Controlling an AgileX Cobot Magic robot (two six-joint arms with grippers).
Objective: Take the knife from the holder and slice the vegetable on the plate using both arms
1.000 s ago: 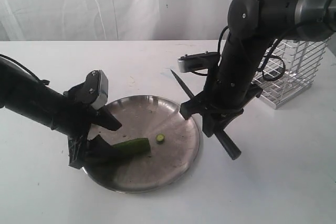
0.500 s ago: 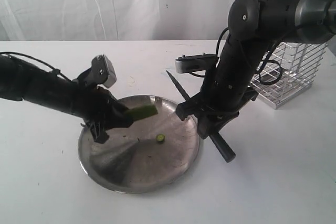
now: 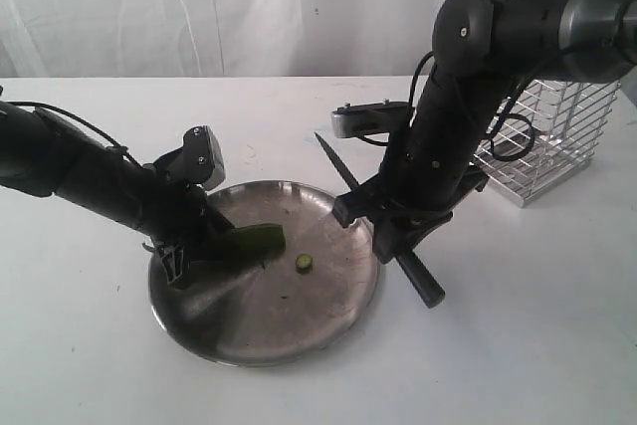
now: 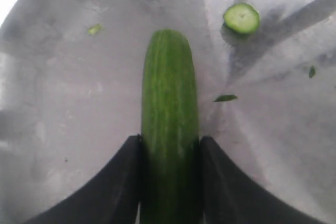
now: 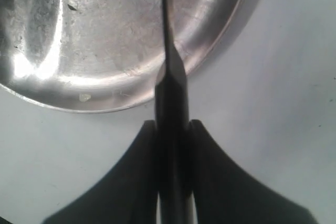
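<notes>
Exterior view: a white table (image 3: 299,390) before a white draped backdrop (image 3: 199,7) carries the dull steel plate (image 3: 328,320). Inside the plate's rim the left gripper (image 4: 169,148) clamps the glossy dark green vegetable (image 4: 169,87), and a round slice (image 3: 304,263) lies near it. The right gripper (image 5: 172,129) grasps the knife (image 5: 170,87) over the plate's rim. Beyond the plate, the holder (image 3: 557,146) is partly hidden by the arm.

A white bench (image 3: 557,345) spread across the lower scene, plain and evenly lit. Behind it hung a white cloth backdrop (image 3: 199,7), softly creased into vertical folds.
</notes>
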